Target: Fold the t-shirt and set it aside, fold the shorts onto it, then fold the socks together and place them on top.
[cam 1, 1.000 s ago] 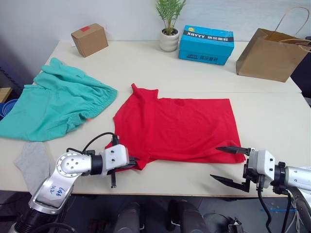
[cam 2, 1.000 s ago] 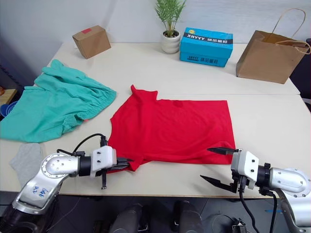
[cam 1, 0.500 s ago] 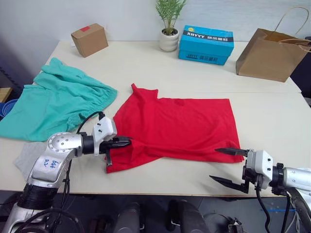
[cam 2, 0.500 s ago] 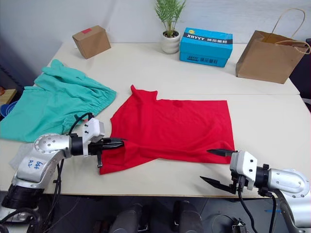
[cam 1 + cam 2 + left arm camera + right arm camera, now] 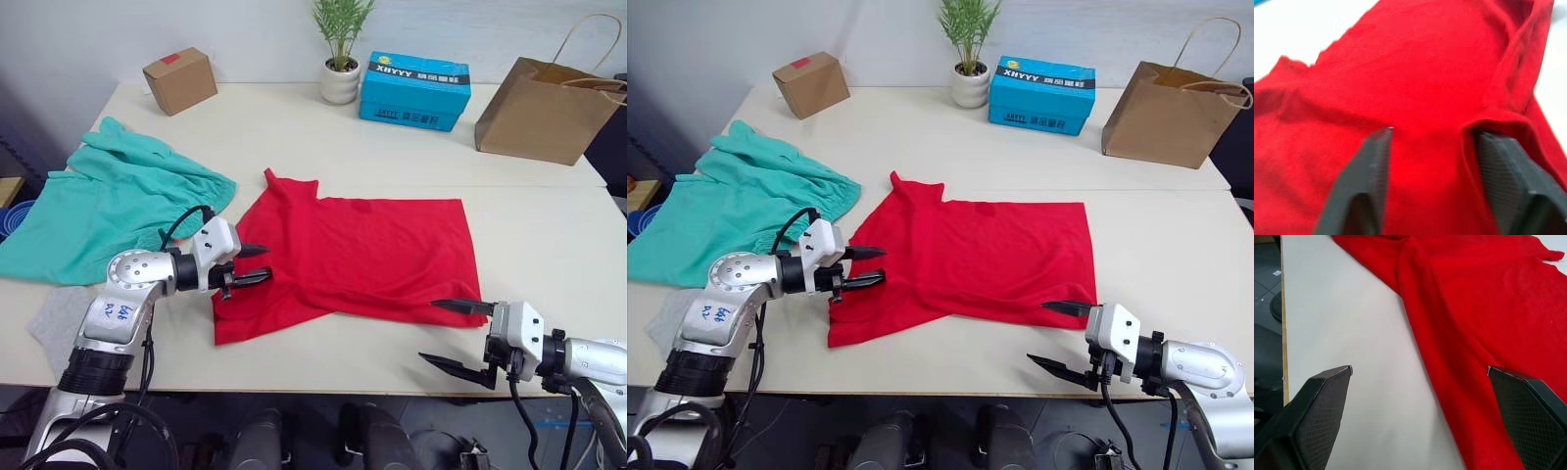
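Left gripper (image 5: pixel 253 264) sits with its two black fingers parted a little over the near-left edge of the bright red short-sleeved cotton t-shirt (image 5: pixel 362 255); the left wrist view shows red cloth bunched up between the fingers (image 5: pixel 1369 181), but whether they pinch it I cannot tell. Right gripper (image 5: pixel 453 333) hovers wide open and empty at the table's front edge, just beside the shirt's near-right corner, its fingertips pointing along the front hem.

The shirt lies mid-table on the pale wooden tabletop (image 5: pixel 549 245), long axis running left to right, collar end toward the left arm, and a loose flap trails toward the front edge at the near left. The cloth lies directly ahead of the left gripper, so that arm is placed to take the near edge and fold it away toward the back; the right arm is nearer the opposite hem and looks ready to take that corner.

The teal-green soft fabric shorts (image 5: pixel 108 201) are spread at the far left, close beside the shirt, and one small light heather-grey knit sock (image 5: pixel 61 318) lies near the front-left corner. Judged from this, the task is at its first fold, with shorts and socks not yet touched
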Robot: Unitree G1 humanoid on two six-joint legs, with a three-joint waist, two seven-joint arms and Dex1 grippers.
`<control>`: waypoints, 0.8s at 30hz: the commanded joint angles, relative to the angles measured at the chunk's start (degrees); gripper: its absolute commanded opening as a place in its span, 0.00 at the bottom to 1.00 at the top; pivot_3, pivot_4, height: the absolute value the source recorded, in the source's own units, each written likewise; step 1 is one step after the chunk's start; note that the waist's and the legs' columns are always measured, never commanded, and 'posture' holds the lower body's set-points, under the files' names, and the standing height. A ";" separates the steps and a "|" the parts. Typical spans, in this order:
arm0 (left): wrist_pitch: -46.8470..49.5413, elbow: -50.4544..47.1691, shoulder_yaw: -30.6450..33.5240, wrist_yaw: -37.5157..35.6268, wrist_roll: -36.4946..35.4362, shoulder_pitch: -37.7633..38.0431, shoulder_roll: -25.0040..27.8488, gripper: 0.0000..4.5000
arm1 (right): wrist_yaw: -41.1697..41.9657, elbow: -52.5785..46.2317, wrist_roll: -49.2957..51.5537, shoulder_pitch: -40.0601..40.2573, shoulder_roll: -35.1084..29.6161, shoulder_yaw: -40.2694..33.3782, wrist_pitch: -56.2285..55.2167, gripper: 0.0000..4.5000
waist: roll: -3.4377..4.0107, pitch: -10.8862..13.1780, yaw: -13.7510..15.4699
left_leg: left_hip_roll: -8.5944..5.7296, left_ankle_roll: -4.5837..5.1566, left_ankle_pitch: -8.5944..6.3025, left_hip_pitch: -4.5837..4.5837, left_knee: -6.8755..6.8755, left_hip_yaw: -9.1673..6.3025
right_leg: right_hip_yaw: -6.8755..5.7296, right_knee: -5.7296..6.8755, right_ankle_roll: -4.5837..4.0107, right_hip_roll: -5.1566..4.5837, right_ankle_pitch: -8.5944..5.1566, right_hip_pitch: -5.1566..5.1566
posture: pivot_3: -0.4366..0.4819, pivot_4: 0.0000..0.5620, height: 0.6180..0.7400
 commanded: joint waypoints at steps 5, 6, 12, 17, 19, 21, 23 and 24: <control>6.84 -5.57 12.99 5.44 -9.84 0.25 -0.32 0.59 | -3.73 -2.12 7.61 -1.14 2.97 -2.13 7.20 1.00 | -0.03 -0.01 0.08 | 0.00 0.02 -0.01 -0.01 0.06 -0.03 | 0.00 0.02 0.00 -0.02 0.00 0.02 | 0.48 0.27 1.00; 8.20 -7.43 13.75 4.29 -11.82 1.26 0.21 0.59 | -3.75 -2.77 8.69 -1.55 2.86 -1.75 8.70 1.00 | -0.03 -0.01 0.06 | 0.00 0.02 -0.01 -0.02 0.06 -0.03 | 0.01 0.02 0.00 -0.03 0.00 0.02 | 0.48 0.27 1.00; 9.76 -19.65 9.81 -4.37 -14.39 11.34 5.88 0.39 | -4.98 -7.87 6.59 -4.80 2.32 5.03 13.33 0.86 | -0.03 -0.02 -0.39 | 0.03 -0.02 -0.01 -0.01 0.06 -0.02 | 0.02 0.03 0.00 -0.01 0.00 0.00 | 0.48 0.27 1.00; 7.44 -25.24 2.51 -3.87 -9.60 16.55 6.11 0.04 | -9.42 -8.96 -0.55 -7.85 5.05 12.39 12.69 0.49 | -0.04 -0.02 -0.03 | 0.02 -0.07 -0.04 -0.01 0.05 -0.02 | 0.05 0.02 -0.02 -0.01 -0.01 0.00 | 0.48 0.27 1.00; 6.89 -25.22 0.33 -2.18 -7.21 17.28 5.71 0.00 | -10.62 -8.76 -2.82 -8.44 5.65 14.24 12.29 0.34 | -0.04 -0.02 0.30 | 0.00 -0.06 -0.04 -0.04 0.06 -0.03 | 0.05 0.01 -0.02 -0.01 -0.01 -0.02 | 0.48 0.27 1.00; 4.48 -23.21 -2.33 1.46 -0.70 18.19 5.77 0.00 | -14.30 -8.10 -5.94 -9.48 7.37 15.90 12.75 0.18 | -0.05 -0.03 0.16 | 0.00 -0.05 -0.04 -0.06 0.06 -0.03 | 0.05 0.00 -0.02 -0.02 -0.01 -0.03 | 0.48 0.27 1.00; 4.58 -21.96 -3.06 4.36 2.71 19.21 5.80 0.00 | -17.75 -6.49 -9.07 -11.09 8.86 16.63 12.94 0.03 | -0.05 -0.03 0.07 | 0.00 -0.05 -0.04 -0.06 0.06 -0.02 | 0.05 0.01 -0.02 -0.02 -0.01 -0.06 | 0.48 0.27 1.00; 4.92 -21.70 -3.09 4.97 3.33 19.59 5.86 0.00 | -18.78 -5.66 -10.15 -11.77 9.22 16.75 13.16 0.01 | -0.05 -0.03 -0.12 | 0.01 -0.05 -0.04 -0.07 0.06 -0.02 | 0.05 0.02 -0.02 -0.02 -0.01 -0.08 | 0.48 0.27 1.00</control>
